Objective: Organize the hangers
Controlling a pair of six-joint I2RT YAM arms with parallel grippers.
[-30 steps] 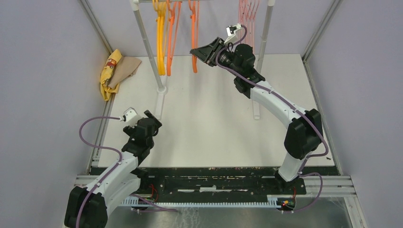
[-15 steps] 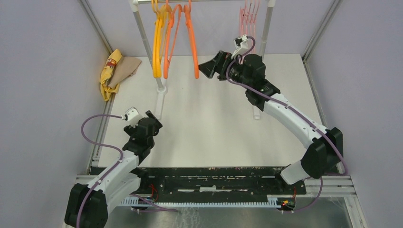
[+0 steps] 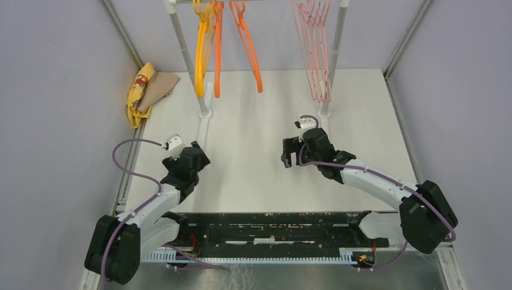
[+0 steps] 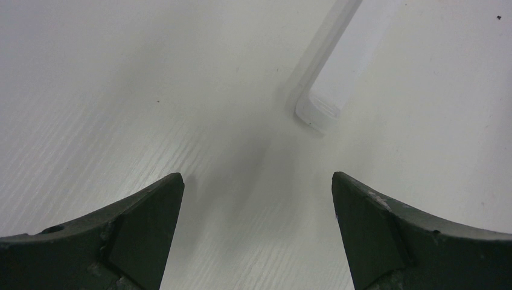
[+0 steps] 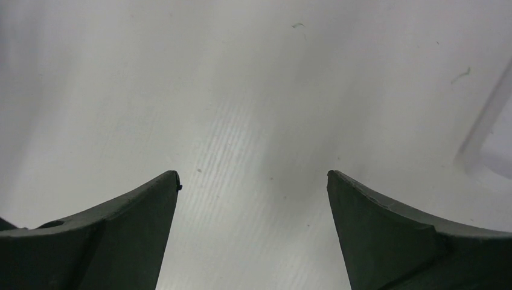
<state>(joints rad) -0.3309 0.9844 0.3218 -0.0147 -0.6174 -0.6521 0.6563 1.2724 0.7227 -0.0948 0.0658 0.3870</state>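
Note:
On the white rack's bar at the back, a yellow-orange hanger (image 3: 200, 54) and orange hangers (image 3: 247, 45) hang on the left, and several pale pink wire hangers (image 3: 314, 51) hang on the right. My right gripper (image 3: 290, 152) (image 5: 253, 178) is low over the table, well in front of the rack, open with only bare tabletop between its fingers. My left gripper (image 3: 196, 158) (image 4: 258, 178) is also open and empty, near the table at the left, close to the rack's left foot (image 4: 338, 72).
A yellow and tan cloth bundle (image 3: 147, 90) lies at the back left by the frame post. The rack's white poles (image 3: 190, 66) (image 3: 333, 54) stand on feet that run forward on the white table (image 3: 253, 175). Purple walls close both sides.
My right gripper let go of an orange hanger, opened, and drew back and down from the rack to the table. The orange hanger swung on the bar. The left arm shifted slightly.

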